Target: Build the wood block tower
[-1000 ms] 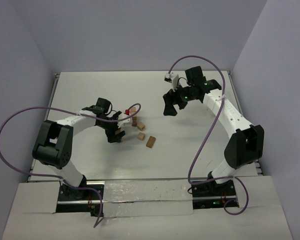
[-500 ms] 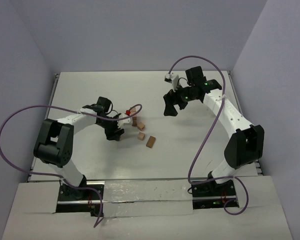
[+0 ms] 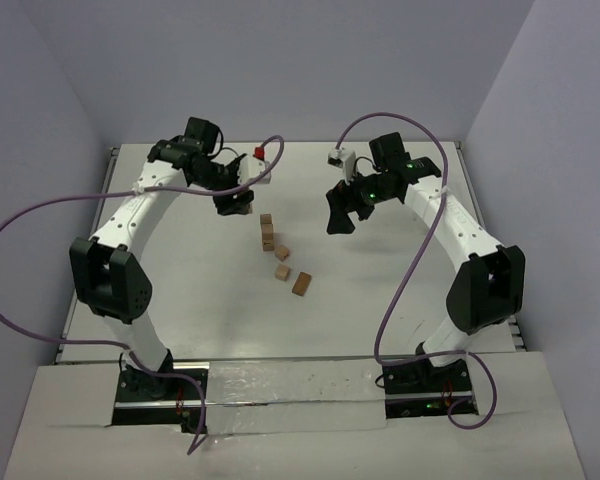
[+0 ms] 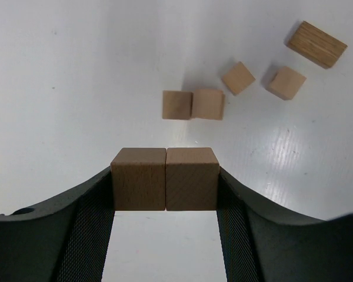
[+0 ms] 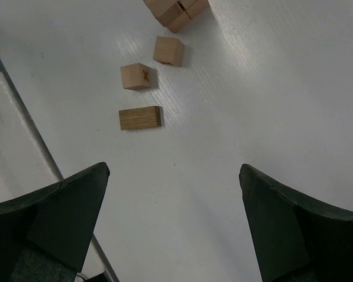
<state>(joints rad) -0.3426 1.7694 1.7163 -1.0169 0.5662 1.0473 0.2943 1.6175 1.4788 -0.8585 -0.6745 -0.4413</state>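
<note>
Your left gripper (image 3: 235, 203) hung over the far half of the table (image 3: 180, 330), left of centre. Its jaws were partly closed on two held cubes (image 4: 138, 179), which sat side by side, faces touching. One black finger (image 4: 88, 235) pressed on each outer side, and the pair was lifted clear of the surface. The other wood blocks (image 3: 281, 252) lay on the table in a loose row. The row started just near and right of that gripper and ran toward you and slightly right, between the two arms. At its far end was a small stack of blocks, two layers high. Two single cubes came next, a little apart from each other. The nearer of them, the marked cube (image 5: 135, 76), showed a small dark mark on a side face. A longer block (image 3: 301, 284) lay at the near end, just beside that marked cube and not touching it. Your right gripper (image 3: 338, 215) hung over the far half of the table, right of centre, well apart from the row. Its jaws were spread wide with nothing between them.
</note>
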